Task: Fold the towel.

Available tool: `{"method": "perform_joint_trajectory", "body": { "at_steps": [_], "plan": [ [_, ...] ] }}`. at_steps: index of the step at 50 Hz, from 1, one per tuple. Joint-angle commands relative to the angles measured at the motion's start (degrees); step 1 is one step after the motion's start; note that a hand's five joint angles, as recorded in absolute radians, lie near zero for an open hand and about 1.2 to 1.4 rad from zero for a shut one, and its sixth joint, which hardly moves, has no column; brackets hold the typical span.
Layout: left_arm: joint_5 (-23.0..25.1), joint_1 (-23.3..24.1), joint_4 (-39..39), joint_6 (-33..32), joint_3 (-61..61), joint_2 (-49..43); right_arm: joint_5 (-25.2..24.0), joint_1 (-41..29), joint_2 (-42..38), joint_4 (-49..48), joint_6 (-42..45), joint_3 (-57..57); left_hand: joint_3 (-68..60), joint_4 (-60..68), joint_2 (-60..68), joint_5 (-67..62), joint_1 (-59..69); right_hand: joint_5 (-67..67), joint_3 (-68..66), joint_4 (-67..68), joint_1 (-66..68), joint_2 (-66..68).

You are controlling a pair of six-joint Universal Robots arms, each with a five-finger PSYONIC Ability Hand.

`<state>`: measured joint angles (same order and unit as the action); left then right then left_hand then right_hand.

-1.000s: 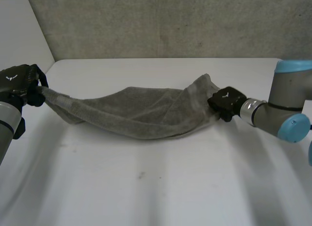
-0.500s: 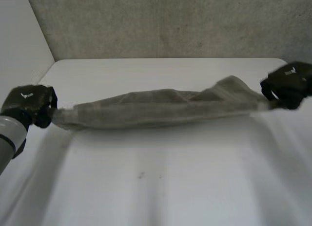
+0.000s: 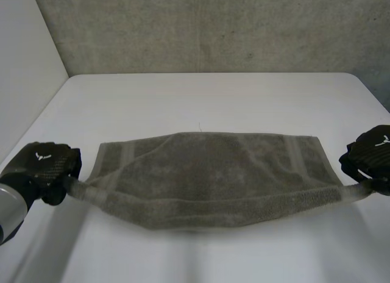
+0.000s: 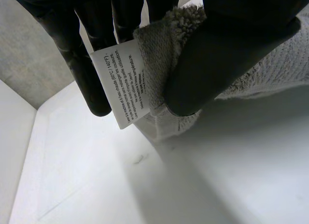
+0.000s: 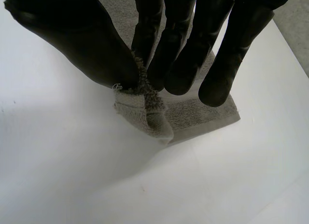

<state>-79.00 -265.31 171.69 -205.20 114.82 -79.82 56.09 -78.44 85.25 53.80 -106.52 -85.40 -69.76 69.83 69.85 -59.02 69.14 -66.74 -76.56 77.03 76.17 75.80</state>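
Observation:
A grey towel (image 3: 207,173) hangs stretched wide between my two hands, its near edge taut and lifted, its far edge resting on the white table (image 3: 213,94). My left hand (image 3: 44,168) pinches the towel's near left corner; in the left wrist view the thumb (image 4: 227,55) presses the towel (image 4: 164,64) against the fingers (image 4: 82,64), and a white care label (image 4: 125,86) hangs there. My right hand (image 3: 372,156) pinches the near right corner. The right wrist view shows its thumb (image 5: 82,45) and fingers (image 5: 178,55) closed on a fold of towel (image 5: 149,113).
A grey wall (image 3: 213,27) stands behind the table's far edge, and a white side panel (image 3: 24,82) rises at the left. Bare tabletop lies beyond the towel and in front of it.
Both hands have moved toward the near side of the table and farther apart. The towel, bunched and sagging before, is now pulled flat and wide between them.

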Motion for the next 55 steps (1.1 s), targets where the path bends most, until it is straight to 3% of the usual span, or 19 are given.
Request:
{"method": "perform_joint_trajectory", "body": {
  "at_steps": [1, 5, 10, 20, 23, 35, 41, 55],
  "plan": [
    [1.4, 0.7, 8.9, 0.2, -4.9, -9.4, -0.2, -1.6, -10.8, -1.9, -3.7, 6.0, -10.2, 10.2, 10.2, -11.0, 10.9, -3.3, -3.4, 3.0, 3.8, 4.2],
    [1.1, 1.4, 11.8, 0.6, -8.3, -14.5, 0.2, -4.1, -16.0, -4.0, -8.1, 11.0, -10.2, 10.2, 10.2, -11.0, 10.9, -3.3, -3.4, 3.0, 3.8, 4.2],
    [-0.6, 4.4, 12.7, 3.1, -18.8, -27.6, 4.9, -10.6, -27.1, -9.7, -15.8, 23.1, -10.2, 10.2, 10.2, -11.0, 10.9, -3.3, -3.4, 3.0, 3.8, 4.2],
    [-5.2, 5.4, 12.7, 4.7, -33.1, -42.3, 9.4, -14.8, -40.8, -16.5, -26.3, 38.9, -10.2, 10.2, 10.2, -11.0, 10.9, -3.3, -3.4, 3.0, 3.8, 4.2],
    [-7.0, 6.1, 12.4, 4.8, -39.0, -46.8, 12.8, -16.0, -45.3, -19.1, -28.9, 44.2, -10.2, 10.2, 10.2, -11.0, 10.9, -3.3, -3.4, 3.0, 3.8, 4.2],
    [-9.6, 6.3, 12.1, 4.9, -46.0, -51.9, 16.2, -17.4, -50.2, -25.8, -30.7, 49.2, -10.2, 10.2, 10.2, -11.0, 10.9, -3.3, -3.4, 3.0, 3.8, 4.2],
    [-10.5, 6.4, 12.1, 4.9, -49.4, -54.6, 18.8, -17.7, -51.3, -34.2, -32.9, 49.2, -10.2, 10.2, 10.2, -11.0, 10.9, -3.3, -3.4, 3.0, 3.8, 4.2],
    [-10.8, 7.2, 12.1, 4.9, -51.0, -56.8, 20.3, -19.7, -55.7, -35.2, -32.7, 52.5, -10.2, 10.2, 10.2, -11.0, 10.9, -3.3, -3.4, 3.0, 3.8, 4.2]
  ]
}}
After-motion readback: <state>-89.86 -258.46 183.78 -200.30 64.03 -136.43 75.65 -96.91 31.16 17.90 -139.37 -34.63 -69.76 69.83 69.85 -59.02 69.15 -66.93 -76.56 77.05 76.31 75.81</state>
